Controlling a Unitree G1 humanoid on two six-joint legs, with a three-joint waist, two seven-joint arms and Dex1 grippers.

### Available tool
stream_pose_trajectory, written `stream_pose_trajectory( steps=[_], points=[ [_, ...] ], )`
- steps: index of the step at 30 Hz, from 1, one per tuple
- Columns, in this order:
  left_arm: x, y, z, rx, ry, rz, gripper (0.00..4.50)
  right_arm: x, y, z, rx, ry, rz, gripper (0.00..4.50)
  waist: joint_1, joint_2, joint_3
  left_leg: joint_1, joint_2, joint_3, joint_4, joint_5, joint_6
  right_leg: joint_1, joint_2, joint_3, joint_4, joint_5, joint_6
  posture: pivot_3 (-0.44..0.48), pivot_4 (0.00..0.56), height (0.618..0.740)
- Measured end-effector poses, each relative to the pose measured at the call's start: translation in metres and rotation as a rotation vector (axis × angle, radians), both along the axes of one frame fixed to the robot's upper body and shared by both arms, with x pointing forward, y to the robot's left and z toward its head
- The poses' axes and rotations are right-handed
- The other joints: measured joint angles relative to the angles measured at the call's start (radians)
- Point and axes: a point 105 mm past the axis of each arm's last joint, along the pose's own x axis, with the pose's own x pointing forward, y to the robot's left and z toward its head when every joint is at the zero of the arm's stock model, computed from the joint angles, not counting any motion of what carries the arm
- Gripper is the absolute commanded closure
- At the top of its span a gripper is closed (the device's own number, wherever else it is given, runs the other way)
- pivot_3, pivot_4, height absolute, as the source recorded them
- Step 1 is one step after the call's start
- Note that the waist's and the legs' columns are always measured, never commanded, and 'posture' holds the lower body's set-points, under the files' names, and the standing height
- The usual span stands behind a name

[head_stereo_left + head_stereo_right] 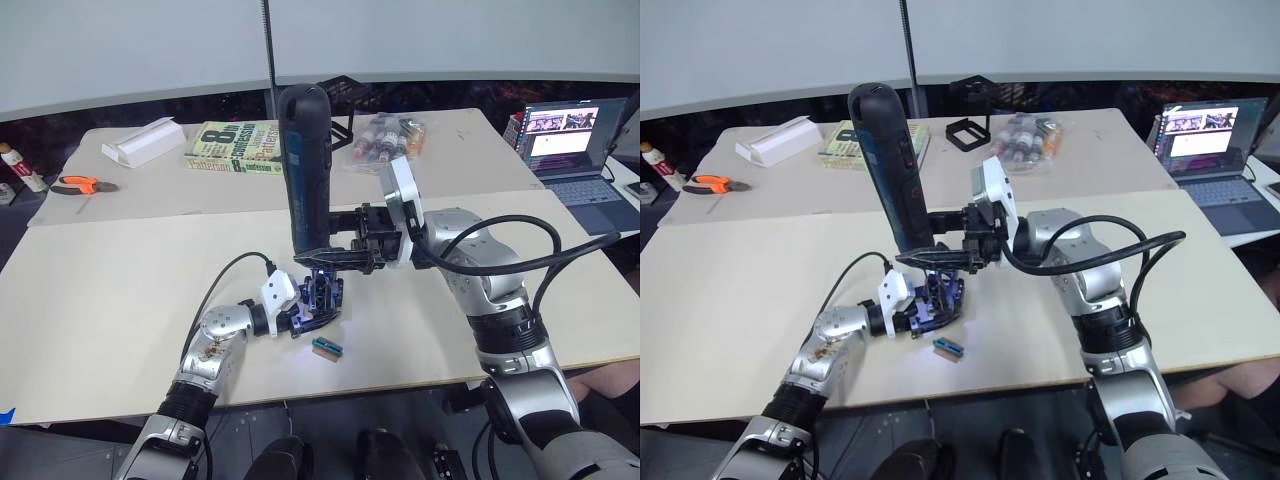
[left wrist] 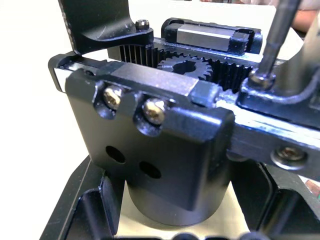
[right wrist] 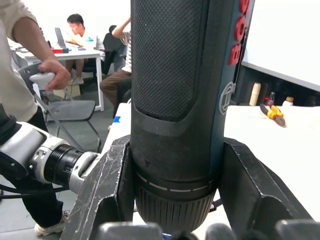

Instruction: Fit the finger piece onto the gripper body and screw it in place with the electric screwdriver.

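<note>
Screwdriving step under way: bit seated on finger-piece screw

Alignment is the governing concern at this step. The right hand point(image 1: 335, 250) is clamped on the electric screwdriver point(image 1: 305, 170), its two fingers pressed against either side of the barrel just above the knurled collar, as the right wrist view confirms. The tool stands nearly upright over the gripper body point(image 1: 322, 293). In my judgement it should be kept in line with the screw, with steady downward pressure, so the bit does not cam out or skate across the black plastic. Any tilt of the barrel ought to be corrected before the motor is run.

The left hand point(image 1: 300, 312) is closed on the gripper body from its own side and braces it on the tabletop point(image 1: 120, 290); that hold should stay firm against the driving torque.

In the left wrist view the thin metal bit point(image 2: 272, 40) meets a screw head point(image 2: 261, 77) on the finger piece point(image 2: 280, 92), which sits on the body's rail beside the toothed rack and central pinion. Two bright screws are visible on the body's near face, above two empty holes. A bluish glow falls on the body below the tool tip.

A small green block point(image 1: 327, 347) lies on the tabletop just beside the work, clear of both hands.
</note>
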Motion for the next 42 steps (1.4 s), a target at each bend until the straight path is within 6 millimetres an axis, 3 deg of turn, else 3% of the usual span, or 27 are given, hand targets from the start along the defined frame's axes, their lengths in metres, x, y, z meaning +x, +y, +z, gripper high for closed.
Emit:
stream_pose_trajectory(
  steps=[24,31,42],
  points=[
    [0.000,-0.005,-0.005,0.022,0.030,0.013,2.04,0.001,-0.013,-0.002,-0.041,0.026,0.004,2.57,0.002,0.000,0.000,0.000,0.000,0.000,0.000,0.000,0.000,0.000,0.000,0.000,0.000,0.000,0.000,0.000,0.150,0.740],
    [0.002,-0.006,-0.010,0.020,0.045,0.019,2.04,0.014,-0.019,-0.006,-0.017,0.176,-0.063,2.57,0.002,0.000,0.000,0.000,0.000,0.000,0.000,0.000,0.000,0.000,-0.001,0.000,0.000,0.000,0.000,0.000,0.150,0.740],
    [0.006,-0.007,-0.010,0.019,0.034,0.035,2.04,0.011,-0.018,-0.005,-0.039,0.104,-0.059,2.57,0.006,0.000,0.000,0.000,0.000,0.000,0.001,0.000,0.000,0.001,-0.001,0.000,0.000,0.000,0.000,0.000,0.150,0.740]
  ],
)
